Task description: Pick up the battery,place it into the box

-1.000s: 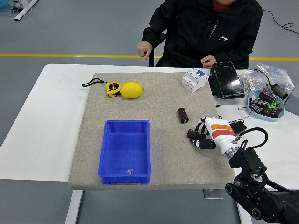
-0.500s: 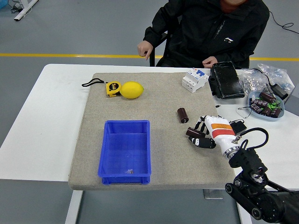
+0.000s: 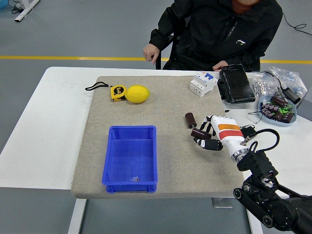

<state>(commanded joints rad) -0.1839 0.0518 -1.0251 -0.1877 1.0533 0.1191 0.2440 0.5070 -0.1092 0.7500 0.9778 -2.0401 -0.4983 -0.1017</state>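
Here, table: a white table (image 3: 46, 122) carrying a grey mat (image 3: 165, 105), with a seated person (image 3: 219, 29) at the far side whose hands rest at the edge, holding nothing.
Box: the blue box (image 3: 130, 158) lies near the mat's front edge, left of centre, open-topped and almost bare inside; only a tiny scrap shows at its near end.
Right hand: the right hand (image 3: 210, 136) reaches in from the lower right, fingers curled around a dark cylinder that looks like a battery (image 3: 198, 133), so it reads as grasping.
Second cell: another dark battery-like cylinder (image 3: 190, 120) lies loose on the mat just beyond the fingers, apart from them.
Left arm: not visible.
Clutter: a lemon (image 3: 138, 93) and a tape measure (image 3: 117, 92) sit touching at the far left; a white breaker (image 3: 203, 83) and a black case (image 3: 236, 84) sit at the far right.
Step in hand: probably securing and lifting the held cell.
Doing it well: keep the curl firm, rise straight up to clear the loose cell, then travel left and let go only once above the box's interior.
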